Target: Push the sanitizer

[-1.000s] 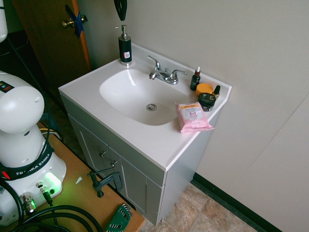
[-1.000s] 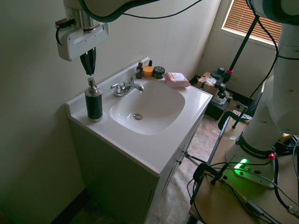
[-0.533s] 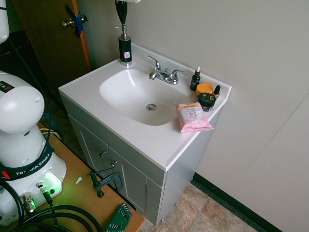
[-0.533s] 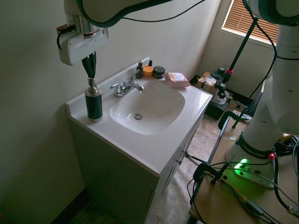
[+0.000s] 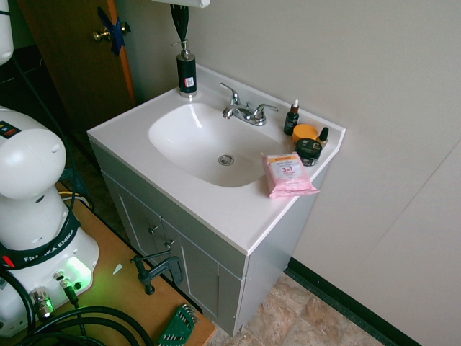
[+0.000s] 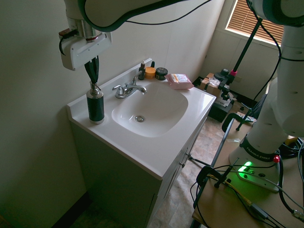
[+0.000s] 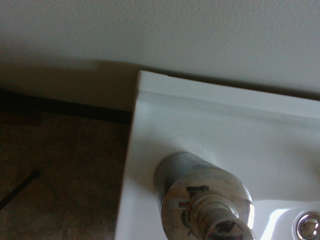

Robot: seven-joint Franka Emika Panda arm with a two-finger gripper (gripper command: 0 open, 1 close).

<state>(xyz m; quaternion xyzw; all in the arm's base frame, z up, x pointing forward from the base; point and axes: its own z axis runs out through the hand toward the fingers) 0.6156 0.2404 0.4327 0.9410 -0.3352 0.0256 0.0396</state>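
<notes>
At the back corner of the surface (image 5: 223,223), beside the basin (image 5: 209,144) and on the door side of the tap (image 5: 248,113), the sanitizer (image 5: 186,74) stands upright. Right over its pump (image 6: 94,87), the hand (image 6: 94,81) points down with its fingers closed together, gripping nothing; whether the tips touch the metal I cannot tell. The likely trouble is a press off the pump's centre: the narrow tips could slide off the small head or tip the tall bottle. A sideways lean could send it over the near edge or into the basin. Pressing on past the pump's travel could strain it, and soap may squirt out.
</notes>
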